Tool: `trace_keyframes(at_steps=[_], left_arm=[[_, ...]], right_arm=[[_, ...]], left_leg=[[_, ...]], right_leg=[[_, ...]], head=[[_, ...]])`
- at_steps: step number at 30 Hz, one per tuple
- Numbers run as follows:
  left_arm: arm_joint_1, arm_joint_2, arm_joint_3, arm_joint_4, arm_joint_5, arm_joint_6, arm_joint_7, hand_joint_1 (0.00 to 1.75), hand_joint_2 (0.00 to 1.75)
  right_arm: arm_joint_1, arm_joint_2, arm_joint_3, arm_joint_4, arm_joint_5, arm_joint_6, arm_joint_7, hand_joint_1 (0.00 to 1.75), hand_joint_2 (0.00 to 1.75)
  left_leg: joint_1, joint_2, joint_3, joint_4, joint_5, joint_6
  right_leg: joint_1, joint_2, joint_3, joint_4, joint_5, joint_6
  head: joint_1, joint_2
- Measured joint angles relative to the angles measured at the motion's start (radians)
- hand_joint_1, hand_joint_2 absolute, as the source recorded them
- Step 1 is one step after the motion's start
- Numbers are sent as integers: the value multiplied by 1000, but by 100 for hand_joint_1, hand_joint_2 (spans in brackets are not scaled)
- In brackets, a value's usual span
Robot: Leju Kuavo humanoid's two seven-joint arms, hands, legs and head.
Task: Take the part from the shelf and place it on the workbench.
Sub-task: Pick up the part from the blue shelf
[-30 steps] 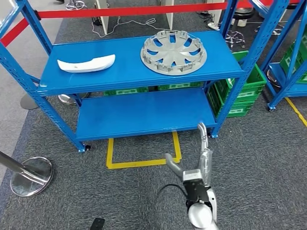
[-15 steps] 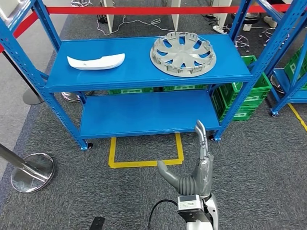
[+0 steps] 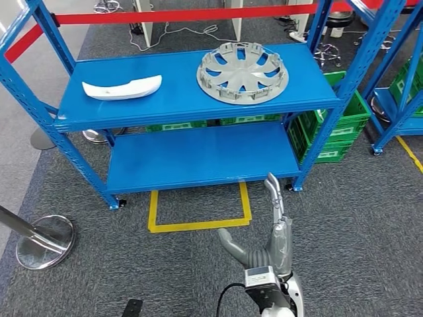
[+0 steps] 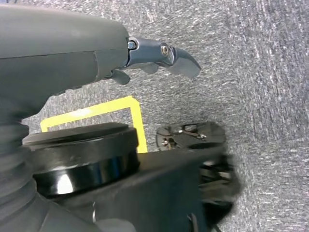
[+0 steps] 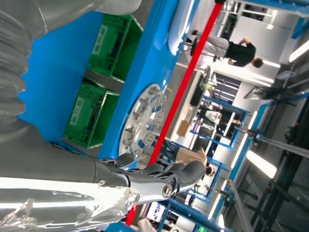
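Two parts lie on the top board of the blue shelf (image 3: 184, 99): a white curved trim piece (image 3: 122, 88) on the left and a grey wheel cover (image 3: 242, 63) on the right. My right hand (image 3: 269, 241) is raised low in the head view, well short of the shelf, fingers straight, thumb apart, holding nothing. The right wrist view shows that hand (image 5: 109, 179) with the wheel cover (image 5: 144, 121) and the trim piece (image 5: 184, 19) beyond it. My left hand (image 4: 73, 53) hangs over the grey carpet with fingers stretched out, empty.
The lower shelf board (image 3: 199, 158) is bare. Green crates (image 3: 344, 125) stand behind the shelf's right end, and another blue rack (image 3: 399, 86) is at far right. A stanchion base (image 3: 42, 241) sits at left. A yellow floor outline (image 3: 199, 211) lies before the shelf. Red tape (image 3: 174, 14) runs behind.
The whole picture swayed right and back again, so the camera moved. My right hand stays raised and spread at about the same place; the parts on the shelf lie as before.
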Motion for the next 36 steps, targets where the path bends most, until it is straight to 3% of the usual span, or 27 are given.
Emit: trace_keyframes(at_steps=[2, 4, 6, 7, 9, 11, 12, 13, 15, 17, 21, 23, 25, 26, 27, 28, 30, 31, 33, 36], left_arm=[[-1, 0, 0, 0, -2, 0, -1, 0, 175], [-2, 0, 1, 0, -3, 0, -2, 0, 175], [-1, 0, 4, 0, -5, 0, -4, 0, 175], [-1, 0, 6, 0, -7, 0, -5, 0, 175], [-1, 1, 9, 0, -10, -1, -5, 0, 175], [1, 2, 11, 0, -15, -1, -4, 0, 175], [1, 3, 11, 0, -18, 0, 0, 0, 175], [2, 4, 11, 0, -21, 1, 4, 0, 175], [3, 5, 12, 0, -25, 6, 12, 0, 175], [5, 7, 12, 0, -27, 10, 15, 0, 175], [8, 10, 14, 0, -23, 14, 20, 0, 175], [8, 13, 17, 0, -17, 20, 20, 0, 175], [10, 15, 20, 0, -10, 28, 20, 0, 175], [12, 17, 22, 0, -7, 31, 20, 0, 175], [13, 18, 23, 0, -6, 31, 18, 0, 175], [14, 20, 23, 0, -6, 31, 13, 0, 175], [13, 23, 25, 0, 0, 28, -6, 0, 175], [11, 25, 27, 0, 6, 25, -19, 0, 175], [8, 29, 39, 0, 22, 16, -41, 0, 175], [9, 37, 52, 0, 33, 5, -55, 0, 175]], right_arm=[[-2, -4, 6, 2, 4, 9, 10, 0, 175], [-7, -9, 10, 8, 4, 21, 15, 0, 175], [-18, -12, 11, 17, 0, 37, 15, 0, 175], [-25, -13, 11, 21, -1, 45, 14, 0, 175], [-37, -15, 11, 32, -2, 63, 12, 0, 175], [-48, -16, 11, 45, -3, 82, 10, 0, 175], [-54, -17, 11, 52, -3, 92, 10, 0, 175], [-63, -17, 11, 59, -3, 102, 9, 0, 175], [-83, -17, 13, 74, -2, 117, 9, 0, 175], [-97, -17, 15, 89, -1, 123, 10, 0, 175], [-110, -16, 19, 114, 2, 128, 9, 0, 175], [-118, -15, 22, 125, 0, 128, 6, 0, 175], [-124, -13, 24, 138, -3, 125, 5, 0, 175], [-125, -12, 25, 143, -3, 124, 4, 0, 175], [-125, -12, 27, 148, -4, 122, 3, 0, 175], [-126, -11, 28, 152, -5, 120, 1, 0, 175], [-129, -8, 30, 157, -8, 114, -3, 0, 175], [-132, -6, 30, 158, -7, 112, -3, 0, 175], [-137, -4, 30, 160, 4, 110, 0, 0, 175], [-141, -4, 30, 161, 21, 104, 7, 0, 175]], left_leg=[[0, -1, 32, -70, 14, 9], [-1, -3, 31, -77, 12, 23], [0, -2, 32, -80, 15, 36], [1, -2, 33, -82, 16, 41], [0, -1, 33, -82, 15, 47], [-2, -2, 34, -82, 14, 49], [-2, -3, 36, -81, 14, 49], [-2, -3, 38, -81, 13, 47], [-3, -5, 43, -80, 9, 40], [-7, -6, 42, -79, 8, 30], [-5, -5, 34, -69, -1, 11], [-5, -3, -6, 15, -51, 1], [-4, -2, -73, 150, -107, -3], [-4, -2, -97, 193, -116, -4], [-4, -2, -103, 202, -105, -3], [-4, -2, -92, 174, -78, -1], [-4, -1, -32, 50, -8, 2], [-3, -1, -3, -10, 11, 5], [-4, -2, 22, -68, 18, 14], [-3, -3, 23, -75, 18, 31]], right_leg=[[5, 1, -3, 1, 0, 11], [5, 0, -4, -2, 1, 22], [3, -2, -15, 20, -17, 31], [3, -2, -33, 60, -41, 35], [2, -3, -93, 192, -105, 39], [2, -3, -137, 283, -130, 40], [2, -3, -134, 273, -113, 40], [2, -3, -111, 224, -81, 39], [0, -3, -42, 83, -19, 37], [-1, 0, -7, 12, -1, 32], [0, 1, -9, 7, 2, 7], [-3, -2, -9, 5, 3, -3], [-2, -4, -9, 5, 2, -7], [-2, -5, -9, 5, 2, -7], [-2, -5, -8, 5, 2, -7], [-2, -4, -8, 5, 2, -7], [0, -3, -7, 6, 0, -4], [2, -2, -8, 8, -1, 0], [7, 0, -12, 9, 0, 11], [4, -2, -18, 14, -7, 25]], head=[[0, 0], [2, 0], [6, 0], [9, 0], [14, 0], [15, 0], [16, 0], [16, 0], [17, 0], [16, 0], [12, 0], [8, 0], [7, 0], [7, 0], [6, 0], [6, 0], [5, 0], [4, 0], [4, 0], [7, 0]])
